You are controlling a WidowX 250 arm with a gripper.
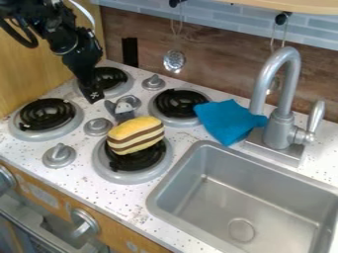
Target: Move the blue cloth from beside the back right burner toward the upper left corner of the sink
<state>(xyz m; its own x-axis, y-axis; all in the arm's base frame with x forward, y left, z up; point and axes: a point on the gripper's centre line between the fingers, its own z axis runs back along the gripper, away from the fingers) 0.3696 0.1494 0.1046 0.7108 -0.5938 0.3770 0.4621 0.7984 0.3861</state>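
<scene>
Camera view: small grey toy (122,110) near gripper (94,97), to its lower right; yellow striped toy (136,135) farther that way. Whether gripper is spread or closed: cannot tell.

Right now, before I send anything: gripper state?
Gripper: open or closed cannot be told; I see nothing held, and it hangs over the stovetop near the small grey object.

The sink (224,197) looks like smooth, dull metal, and the tap (288,89) is grey and a bit shiny. The blue cloth (228,120) looks soft and matt. The black burner coils (47,113) look glossy. The tabletop (125,200) is smooth with specks. The back wall (224,64) looks like brown wood, with shiny tiles (218,17) above.
</scene>
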